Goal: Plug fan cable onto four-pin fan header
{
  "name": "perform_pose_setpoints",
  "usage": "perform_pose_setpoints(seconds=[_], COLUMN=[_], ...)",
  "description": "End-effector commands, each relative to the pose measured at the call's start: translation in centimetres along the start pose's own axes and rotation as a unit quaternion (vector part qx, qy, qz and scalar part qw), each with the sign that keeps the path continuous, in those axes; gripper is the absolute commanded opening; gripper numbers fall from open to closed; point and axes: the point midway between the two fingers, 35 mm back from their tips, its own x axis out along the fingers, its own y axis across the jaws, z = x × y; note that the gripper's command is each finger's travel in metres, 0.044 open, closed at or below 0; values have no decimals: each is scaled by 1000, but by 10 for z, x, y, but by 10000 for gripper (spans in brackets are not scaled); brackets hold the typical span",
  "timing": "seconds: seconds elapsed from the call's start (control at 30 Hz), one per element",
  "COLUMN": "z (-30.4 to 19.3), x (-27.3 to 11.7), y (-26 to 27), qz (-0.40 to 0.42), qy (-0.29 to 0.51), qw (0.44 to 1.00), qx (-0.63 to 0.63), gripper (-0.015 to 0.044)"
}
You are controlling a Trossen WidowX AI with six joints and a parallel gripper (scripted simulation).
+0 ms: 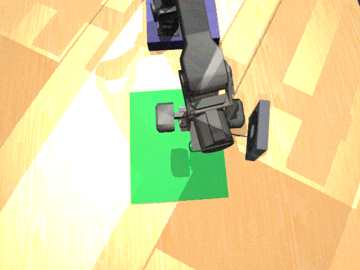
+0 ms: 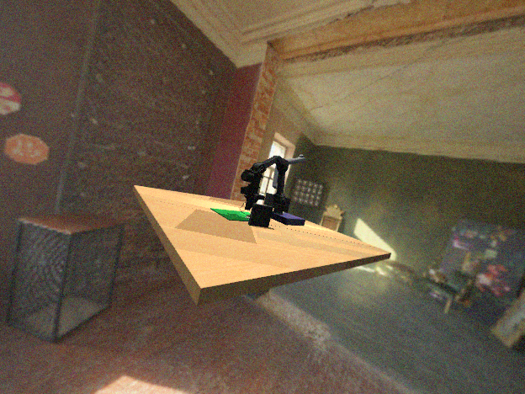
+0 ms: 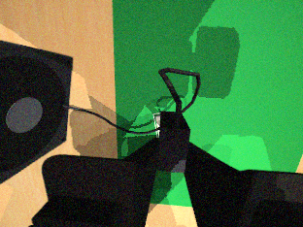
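Note:
My gripper (image 3: 169, 144) is shut on the fan's plug (image 3: 174, 138), a dark block at the fingertips in the wrist view. The green board (image 1: 157, 186) (image 2: 229, 214) (image 3: 141, 39) lies beneath. A pale sliver of the header (image 3: 157, 125) shows at the plug's left edge in the wrist view; the rest is hidden. I cannot tell whether the plug touches the header or how high it is. The thin dark cable (image 3: 99, 115) (image 1: 239, 134) runs from the fan to the header area and makes a loop beyond the plug. In the top view the arm hides plug and header.
The dark square fan (image 1: 263, 127) (image 2: 259, 215) (image 3: 58, 116) stands upright beside the board, on the right in the top view. The blue base block (image 1: 165, 43) (image 2: 290, 219) is behind the board. The wooden table (image 1: 232, 226) (image 2: 220, 263) surrounds them.

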Motion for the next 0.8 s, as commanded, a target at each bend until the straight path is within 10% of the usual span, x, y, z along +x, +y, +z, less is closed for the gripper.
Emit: perform_pose_setpoints(seconds=[0.0,0.77], z=[-7,-16], x=[2,1], y=[3,2], qz=[-3,-3], qy=[3,3], qw=[997,994], qx=[-77,-109], gripper=[0,0])
